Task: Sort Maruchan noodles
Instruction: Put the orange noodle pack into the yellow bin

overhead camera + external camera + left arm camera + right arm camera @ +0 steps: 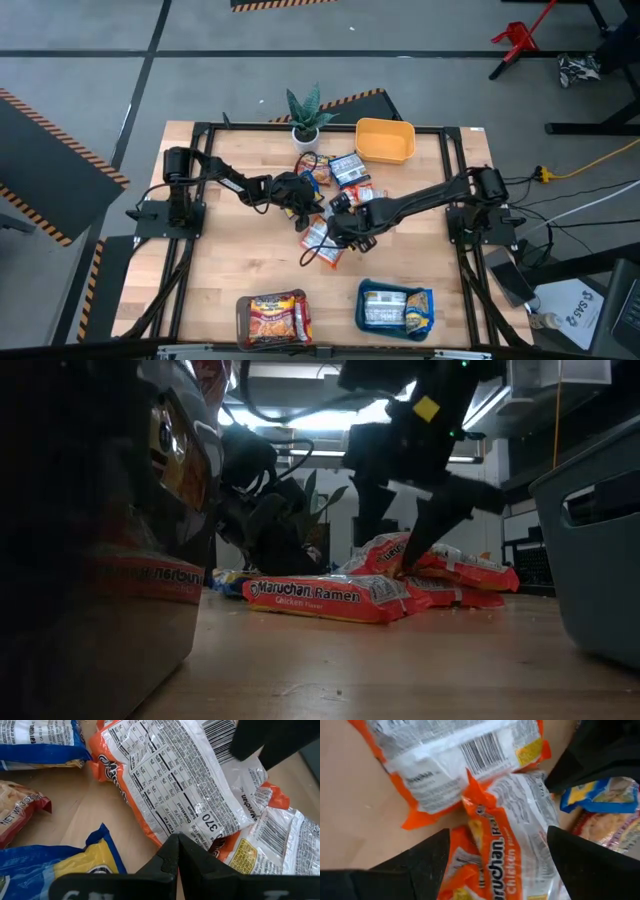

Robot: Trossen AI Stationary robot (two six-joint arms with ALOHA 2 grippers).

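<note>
- The Maruchan noodles (335, 205) lie in a loose heap in the middle of the wooden table (230, 265), some packets overlapping each other.
- In the heap there are orange packets (492, 845) and blue packets (47, 742); some lie with the white back panel and barcode up.
- In the low view one orange packet marked "Chicken" (330, 598) lies flat at the near edge of the heap.
- The right gripper (495, 857) is over the near part of the heap, its jaws wide open, one finger on each side of an orange packet; it holds nothing.
- The left gripper (178, 851) is at the left side of the heap, its jaws fully closed, tips just above an orange packet with the back up; nothing is between them.
- At the near edge of the table, a brown tray (272, 318) on the left holds reddish packets and a teal tray (395, 307) on the right holds blue packets.
- At the far edge stands a yellow tray (385, 140), and left of it a small potted plant (306, 112).
</note>
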